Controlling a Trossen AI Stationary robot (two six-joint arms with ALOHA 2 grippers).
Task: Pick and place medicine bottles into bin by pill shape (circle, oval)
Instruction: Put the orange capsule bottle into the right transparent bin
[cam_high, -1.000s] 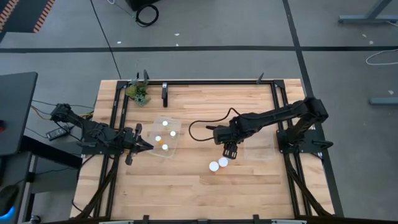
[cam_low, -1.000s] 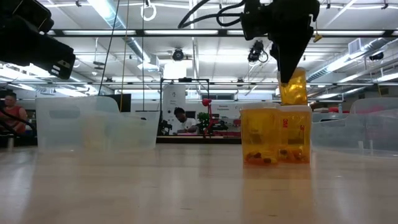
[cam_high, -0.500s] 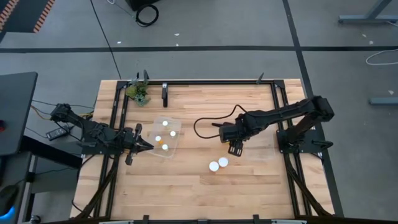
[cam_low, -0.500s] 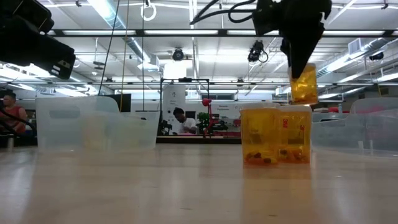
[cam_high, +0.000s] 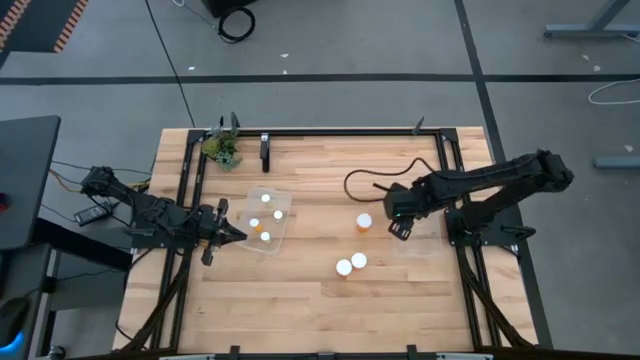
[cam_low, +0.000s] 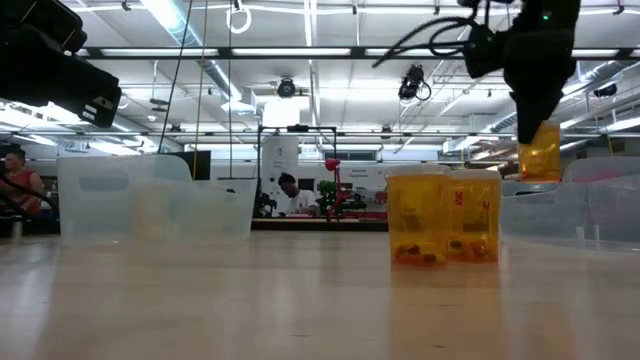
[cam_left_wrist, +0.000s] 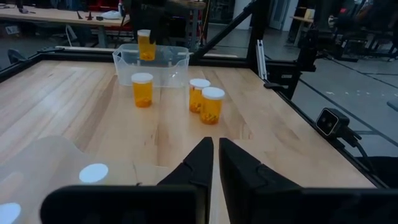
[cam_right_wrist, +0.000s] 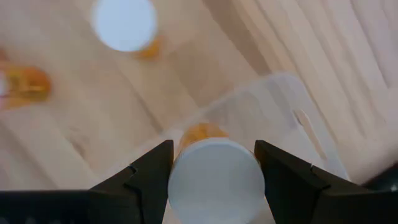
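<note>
Pale wood planks make up the desk (cam_high: 300, 290), and from above a clear bin on the left (cam_high: 266, 221) already holds four white-capped bottles, while three more stand loose: one (cam_high: 364, 222) near the middle and a touching pair (cam_high: 351, 264) nearer the front. The right gripper (cam_high: 400, 228) hangs at the edge of the clear bin on the right (cam_high: 428, 236); the left gripper (cam_high: 228, 234) waits just beside the left bin. From desk level, the carried bottle (cam_low: 540, 152) hangs in the air above the right bin's wall. The left wrist view shows that arm's jaws closed and empty. The right wrist view shows the jaws clamped on the white cap (cam_right_wrist: 215, 173), the bin below. Judging by this, roughly half is sorted; this bottle and three others remain.
</note>
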